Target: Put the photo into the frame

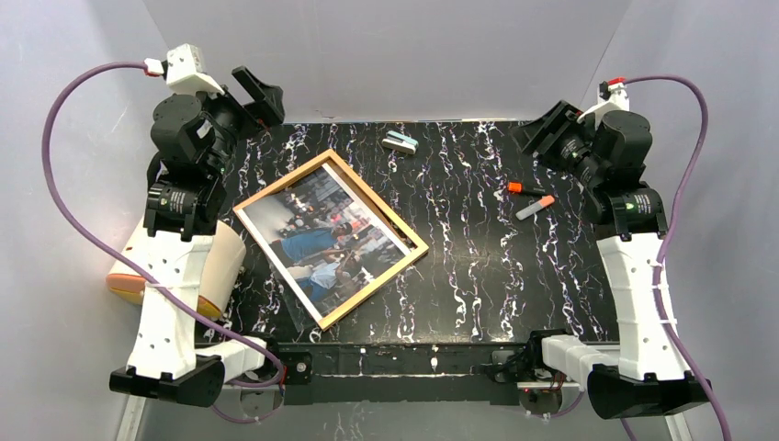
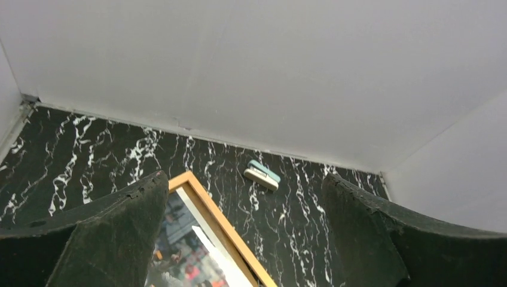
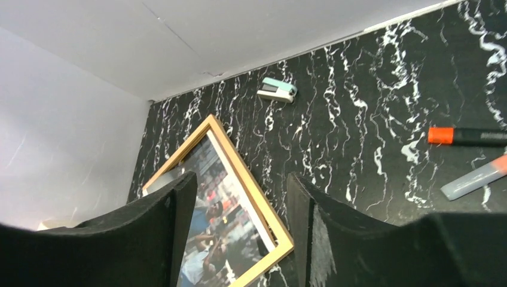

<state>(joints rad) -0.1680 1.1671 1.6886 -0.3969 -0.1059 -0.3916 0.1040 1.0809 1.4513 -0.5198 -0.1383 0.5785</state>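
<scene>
The frame (image 1: 378, 199), a thin light-wood rectangle, lies flat and turned at an angle on the black marbled table. The photo (image 1: 326, 241), a street scene with people in blue, lies partly over its left side. My left gripper (image 1: 260, 95) is raised at the back left, off the frame, open and empty. The left wrist view shows its wide-apart jaws (image 2: 245, 178) above the frame's far corner (image 2: 215, 218) and photo (image 2: 179, 251). My right gripper (image 1: 547, 129) is raised at the back right, also open and empty. Between its jaws (image 3: 242, 176) the frame (image 3: 254, 185) and photo (image 3: 218, 209) show.
A small teal-and-white stapler (image 1: 400, 141) lies near the back wall. An orange-capped black marker (image 1: 524, 188) and a grey marker (image 1: 535, 207) lie at the right. A beige roll (image 1: 129, 280) sits at the table's left edge. White walls enclose the back and sides.
</scene>
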